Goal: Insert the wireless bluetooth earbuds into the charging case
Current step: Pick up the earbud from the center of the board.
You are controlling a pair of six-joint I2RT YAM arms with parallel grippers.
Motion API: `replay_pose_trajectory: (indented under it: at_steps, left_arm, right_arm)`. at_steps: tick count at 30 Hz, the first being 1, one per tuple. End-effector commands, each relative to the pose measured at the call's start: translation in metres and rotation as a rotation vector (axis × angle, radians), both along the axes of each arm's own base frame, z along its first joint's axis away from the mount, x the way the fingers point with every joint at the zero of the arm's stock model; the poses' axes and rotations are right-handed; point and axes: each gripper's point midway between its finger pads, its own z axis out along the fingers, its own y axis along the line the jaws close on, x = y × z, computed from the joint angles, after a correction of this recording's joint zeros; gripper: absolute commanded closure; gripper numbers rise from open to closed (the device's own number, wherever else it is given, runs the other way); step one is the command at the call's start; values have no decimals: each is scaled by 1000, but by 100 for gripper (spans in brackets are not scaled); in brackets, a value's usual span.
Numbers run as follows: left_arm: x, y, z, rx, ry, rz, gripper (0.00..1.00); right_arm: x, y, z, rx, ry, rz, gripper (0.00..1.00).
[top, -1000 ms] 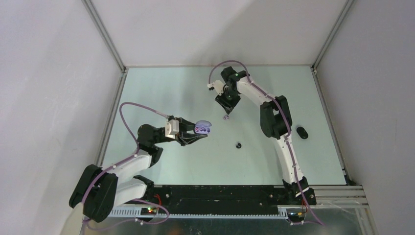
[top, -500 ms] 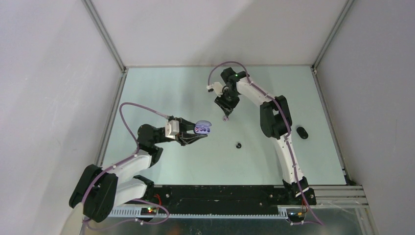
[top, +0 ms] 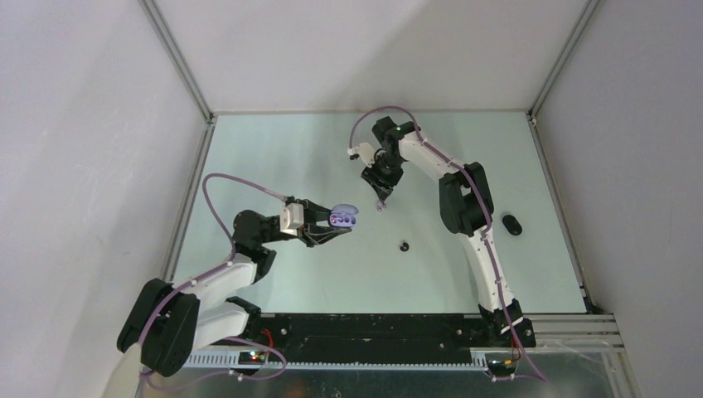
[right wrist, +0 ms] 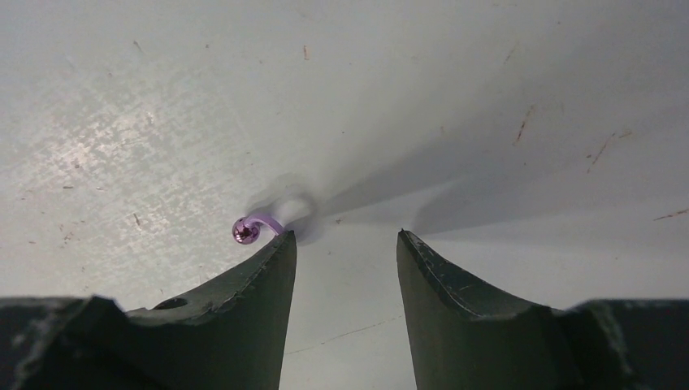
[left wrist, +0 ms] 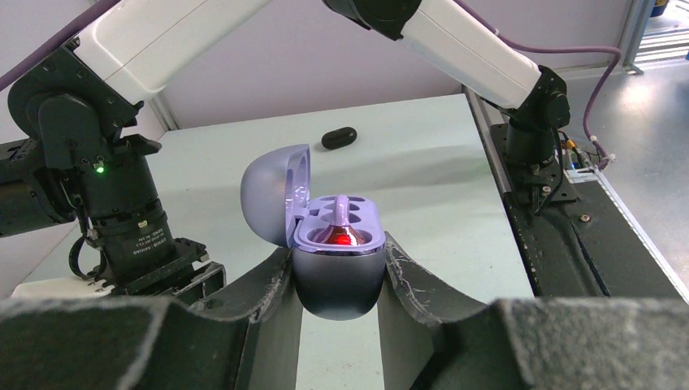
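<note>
My left gripper (top: pixel 336 225) is shut on the open purple charging case (left wrist: pixel 337 244), held above the table with its lid up. One purple earbud (left wrist: pixel 342 219) stands in a socket of the case, with a red light at its base. A second purple earbud (right wrist: pixel 250 227) lies on the table just beyond and left of my right gripper's left fingertip (right wrist: pixel 280 252); it also shows in the top view (top: pixel 381 206). My right gripper (right wrist: pixel 345 237) is open, pointing down close over the table, with nothing between its fingers. A black earbud (top: pixel 404 245) lies mid-table.
A closed black case (top: pixel 513 225) lies on the table to the right of the right arm; it also shows in the left wrist view (left wrist: pixel 338 138). The white enclosure walls surround the pale green table (top: pixel 282 157).
My right gripper has shifted slightly to the left and down the view towards the purple earbud. The left arm and the case have not moved.
</note>
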Motion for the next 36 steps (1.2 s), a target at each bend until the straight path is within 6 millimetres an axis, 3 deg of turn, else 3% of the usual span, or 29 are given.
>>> replay_pose_trajectory:
  at_steps: [1, 11, 22, 36]
  left_arm:
    - [-1, 2, 11, -14, -73, 3, 100]
    - [-1, 2, 11, -13, -71, 1, 100]
    - [-1, 2, 13, -16, -72, -1, 100]
    - [-2, 2, 15, -19, -75, -4, 100]
  right_arm:
    - [-7, 4, 16, 52, 13, 27, 46]
    - [-15, 4, 13, 56, 38, 59, 47]
    - [-23, -1, 13, 43, 66, 75, 57]
    - [-36, 4, 11, 65, 113, 120, 54]
